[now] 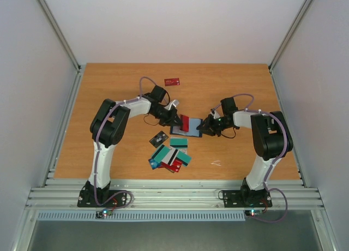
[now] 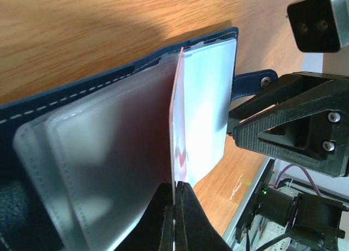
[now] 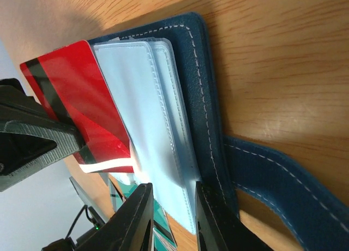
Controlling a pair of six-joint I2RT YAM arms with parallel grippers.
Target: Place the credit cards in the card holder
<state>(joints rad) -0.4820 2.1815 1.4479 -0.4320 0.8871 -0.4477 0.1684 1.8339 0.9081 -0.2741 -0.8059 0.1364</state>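
The left gripper (image 2: 175,193) is clenched on a red card (image 3: 82,98), holding it on edge with its far end standing among the clear pocket leaves (image 3: 158,114) of the open card holder (image 3: 199,71). The holder lies on the table (image 1: 109,87) between the two arms. The right gripper (image 3: 173,191) is part open at the edge of those leaves at the holder's right side, while the other credit cards (image 1: 170,155) lie in a loose heap near the holder, toward the arms' bases

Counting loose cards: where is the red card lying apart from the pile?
In the top view, the lone red card lies near the table's far edge, about mid-width, just beyond the left arm and well apart from the card holder.
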